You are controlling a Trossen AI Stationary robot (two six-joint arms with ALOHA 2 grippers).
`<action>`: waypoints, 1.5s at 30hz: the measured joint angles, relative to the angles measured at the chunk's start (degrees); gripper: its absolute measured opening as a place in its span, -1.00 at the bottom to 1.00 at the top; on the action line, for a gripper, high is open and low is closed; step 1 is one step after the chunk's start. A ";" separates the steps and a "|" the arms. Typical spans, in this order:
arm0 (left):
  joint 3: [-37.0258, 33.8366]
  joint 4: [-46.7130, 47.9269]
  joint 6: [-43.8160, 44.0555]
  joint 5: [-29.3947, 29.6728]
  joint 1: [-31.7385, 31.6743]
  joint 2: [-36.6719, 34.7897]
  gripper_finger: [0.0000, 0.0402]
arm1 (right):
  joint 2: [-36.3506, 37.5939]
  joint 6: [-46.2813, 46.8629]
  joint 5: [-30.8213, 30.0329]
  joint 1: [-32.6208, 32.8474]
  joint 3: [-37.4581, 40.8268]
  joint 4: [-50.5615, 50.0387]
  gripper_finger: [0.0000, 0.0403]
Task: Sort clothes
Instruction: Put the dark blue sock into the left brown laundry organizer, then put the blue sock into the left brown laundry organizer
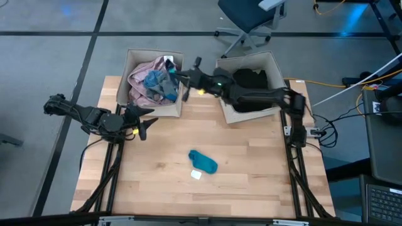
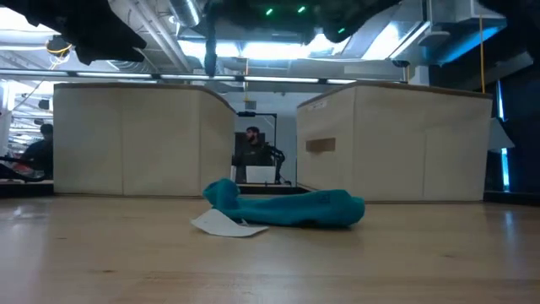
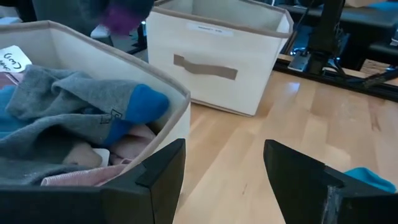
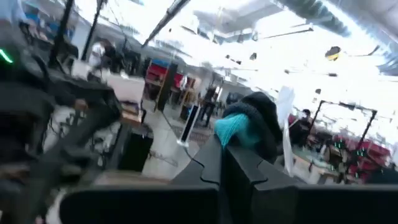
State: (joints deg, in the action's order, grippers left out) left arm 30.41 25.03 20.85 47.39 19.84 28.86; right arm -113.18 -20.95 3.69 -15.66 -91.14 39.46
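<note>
your right gripper [image 1: 178, 76] reaches over the left bin [image 1: 127, 68], fingers clamped on a grey and teal sock [image 4: 247, 124]. your left gripper [image 1: 148, 120] hovers just in front of that bin, fingers apart and empty. one teal sock [image 1: 203, 161] lies mid-table, touching a white paper tag [image 1: 196, 175].

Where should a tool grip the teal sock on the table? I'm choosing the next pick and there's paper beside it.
Probably from straight above, across the middle of the teal sock. It lies flat and elongated on the bare table, and the low view shows one end bunched higher, an easier pinch. Stay off the edge beside the white paper tag, which sits against it.
</note>
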 joint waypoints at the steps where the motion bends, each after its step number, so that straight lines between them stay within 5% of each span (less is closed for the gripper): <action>1: 0.00 -0.01 0.04 0.04 -0.02 0.00 0.03 | -1.72 0.02 0.02 -0.54 -1.89 -1.00 -0.97; 9: 0.00 -0.03 1.63 0.05 0.00 0.00 0.03 | -10.68 3.02 -7.42 -2.12 -16.46 -15.15 -0.84; 19: 0.00 0.10 2.26 0.03 0.00 0.02 0.03 | -11.17 7.08 -8.94 -1.06 -25.84 -39.55 0.22; 24: 0.00 0.22 2.76 -0.57 0.00 0.02 0.03 | -9.82 4.71 -9.57 1.16 -35.44 -57.79 0.55; 38: 0.00 1.93 3.46 -0.71 0.02 0.07 0.03 | -6.77 8.94 -7.18 11.96 -42.47 -97.79 0.65; 45: 0.00 3.21 4.30 -0.70 0.02 0.07 0.03 | -6.91 11.63 -6.86 16.51 -35.64 -101.05 0.63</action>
State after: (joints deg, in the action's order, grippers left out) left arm 30.41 28.24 25.15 46.69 19.86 28.93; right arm -120.09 -9.32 -3.17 0.85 -126.78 -61.58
